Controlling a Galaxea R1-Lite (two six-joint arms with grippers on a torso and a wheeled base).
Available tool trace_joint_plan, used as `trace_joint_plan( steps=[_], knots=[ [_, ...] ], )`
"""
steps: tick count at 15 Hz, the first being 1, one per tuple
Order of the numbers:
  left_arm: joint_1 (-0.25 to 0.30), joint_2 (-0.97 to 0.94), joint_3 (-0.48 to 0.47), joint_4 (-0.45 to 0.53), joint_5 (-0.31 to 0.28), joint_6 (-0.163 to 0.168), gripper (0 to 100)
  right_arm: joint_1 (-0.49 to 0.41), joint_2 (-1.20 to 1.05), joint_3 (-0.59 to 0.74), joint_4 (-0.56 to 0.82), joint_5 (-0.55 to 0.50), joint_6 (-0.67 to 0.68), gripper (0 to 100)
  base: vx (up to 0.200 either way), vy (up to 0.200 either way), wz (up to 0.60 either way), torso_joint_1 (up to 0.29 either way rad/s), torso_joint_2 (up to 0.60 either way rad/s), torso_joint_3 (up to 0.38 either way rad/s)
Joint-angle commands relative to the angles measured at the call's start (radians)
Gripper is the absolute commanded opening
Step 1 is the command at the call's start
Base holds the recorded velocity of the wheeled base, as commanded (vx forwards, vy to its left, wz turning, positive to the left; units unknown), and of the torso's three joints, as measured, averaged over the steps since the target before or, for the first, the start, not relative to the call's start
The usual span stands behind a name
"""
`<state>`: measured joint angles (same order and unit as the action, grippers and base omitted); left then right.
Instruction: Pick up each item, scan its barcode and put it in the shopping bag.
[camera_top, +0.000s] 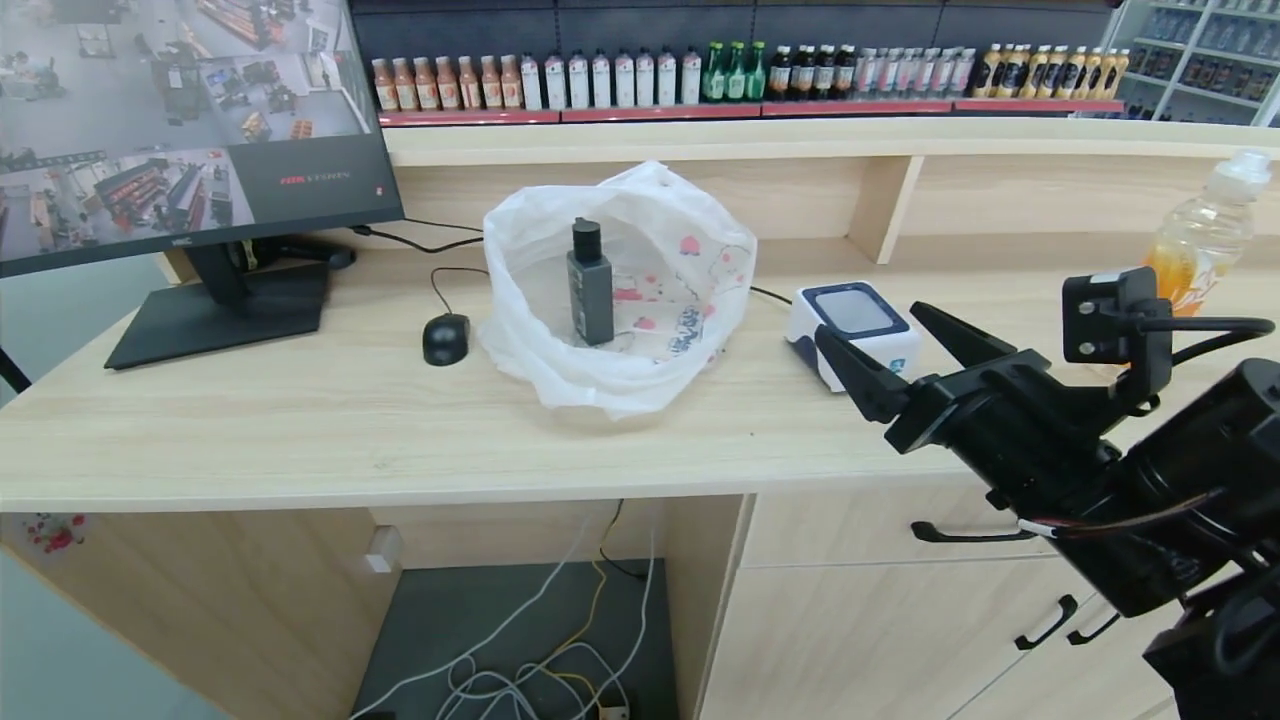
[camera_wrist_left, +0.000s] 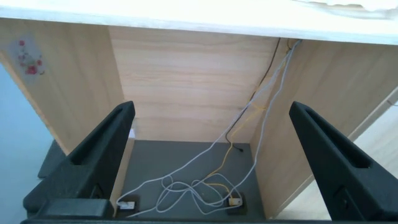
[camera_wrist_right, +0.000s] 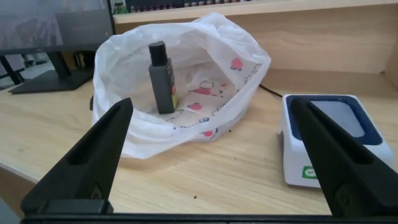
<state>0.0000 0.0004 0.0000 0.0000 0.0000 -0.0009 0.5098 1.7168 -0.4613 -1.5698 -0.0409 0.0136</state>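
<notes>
Wood counter (camera_top: 300, 430) is topped by a white plastic shopping bag (camera_top: 640, 370), set mid-counter w/ mouth open. Dark grey bottle (camera_top: 590, 285) is seen upright inside the bag, cap up. Barcode scanner (camera_top: 860, 312) is placed just beside the bag on the R, window facing up. Orange drink bottle (camera_top: 1205, 235) is stood at the far R of the counter, well apart from the bag. R gripper (camera_top: 872, 322) is held over the counter's front edge near the scanner, jaws spread wide & empty. L gripper (camera_wrist_left: 212, 109) is held near counter level, pointed into the recess under it, where cables (camera_wrist_left: 199, 190) are coiled on the floor; jaws likewise wide apart & empty. Mouse (camera_top: 446, 338) & monitor (camera_top: 180, 110) are sited L of the bag.
</notes>
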Motion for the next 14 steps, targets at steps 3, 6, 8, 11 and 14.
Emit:
trace_joint_plan(
  steps=[3,6,8,11,14],
  knots=[
    [0.000,0.000,0.000,0.000,0.000,0.001,100,-0.002,0.000,0.009,-0.001,-0.001,0.000,100,0.000,-0.200,0.00,-0.001,0.01,0.001],
    [0.000,0.000,0.000,0.000,0.000,-0.004,100,-0.004,0.014,0.006,-0.001,-0.001,0.000,100,0.000,-0.200,0.00,0.001,0.00,0.005],
    [0.000,0.000,0.000,0.000,0.000,-0.004,100,-0.004,0.018,0.009,-0.001,-0.001,0.000,100,0.000,-0.200,0.00,0.000,0.00,0.000],
    [0.000,0.000,0.000,0.002,0.000,-0.004,100,-0.004,0.020,0.019,-0.001,-0.001,0.000,100,0.000,-0.200,0.00,0.002,0.00,0.001],
    [0.000,0.000,0.000,0.000,0.000,-0.004,100,-0.004,0.020,0.019,-0.001,-0.001,-0.001,100,0.000,-0.200,0.00,0.005,0.00,0.002]
  ],
)
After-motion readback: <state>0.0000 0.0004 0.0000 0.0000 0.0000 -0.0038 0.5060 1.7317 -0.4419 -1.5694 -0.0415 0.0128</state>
